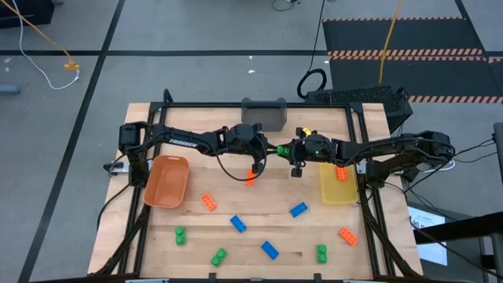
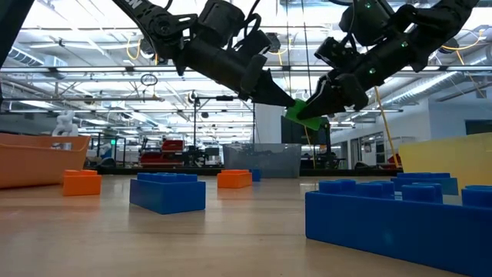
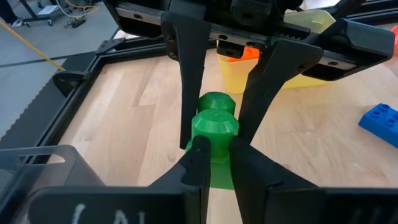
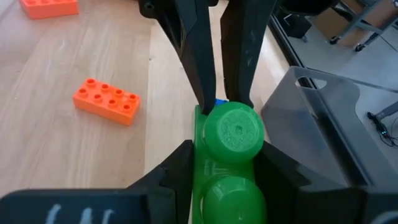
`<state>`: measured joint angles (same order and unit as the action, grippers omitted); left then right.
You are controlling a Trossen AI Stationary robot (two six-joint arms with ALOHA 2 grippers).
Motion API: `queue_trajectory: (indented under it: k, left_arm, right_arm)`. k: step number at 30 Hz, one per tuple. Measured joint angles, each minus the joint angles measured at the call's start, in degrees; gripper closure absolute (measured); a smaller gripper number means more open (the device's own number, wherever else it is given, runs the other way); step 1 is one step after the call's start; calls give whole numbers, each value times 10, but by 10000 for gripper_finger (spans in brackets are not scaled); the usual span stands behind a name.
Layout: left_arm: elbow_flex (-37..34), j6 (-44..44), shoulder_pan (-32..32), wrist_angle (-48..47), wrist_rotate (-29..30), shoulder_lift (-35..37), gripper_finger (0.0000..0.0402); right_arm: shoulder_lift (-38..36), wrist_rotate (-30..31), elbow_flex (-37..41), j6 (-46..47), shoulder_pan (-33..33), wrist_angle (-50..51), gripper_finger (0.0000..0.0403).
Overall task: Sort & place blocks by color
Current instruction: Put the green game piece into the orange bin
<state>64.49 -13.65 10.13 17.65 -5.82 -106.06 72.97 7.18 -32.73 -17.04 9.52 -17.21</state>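
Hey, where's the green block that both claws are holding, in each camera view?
High view: the green block sits mid-table, between the left claw and the right claw.
Low view: the block hangs in the air, upper middle.
Left wrist view: centre, between dark fingers.
Right wrist view: lower centre.
Shared landmark: the grey bin; at the lower left of the left wrist view.

The wooden table (image 1: 259,192) carries scattered blocks (image 1: 269,250), plus orange bin (image 1: 167,181), yellow bin (image 1: 338,187) and grey bin (image 1: 264,115).
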Motion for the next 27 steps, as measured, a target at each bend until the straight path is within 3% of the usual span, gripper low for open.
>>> queue_trajectory:
  k: [7, 16, 20, 27]
  left_arm:
    - [2, -16, -1, -25, 16, 1, 303]
    - [1, -3, -2, -28, 27, 0, 179]
    - [-1, -4, -1, -47, 64, 0, 127]
    - [0, -7, -2, -49, 85, 6, 75]
  right_arm:
    - [0, 0, 0, -2, 0, -1, 286]
    - [0, 6, -1, -2, 1, -3, 286]
    - [-1, 1, -3, -2, 0, -10, 286]
    - [-1, 0, -3, -2, -2, -10, 286]
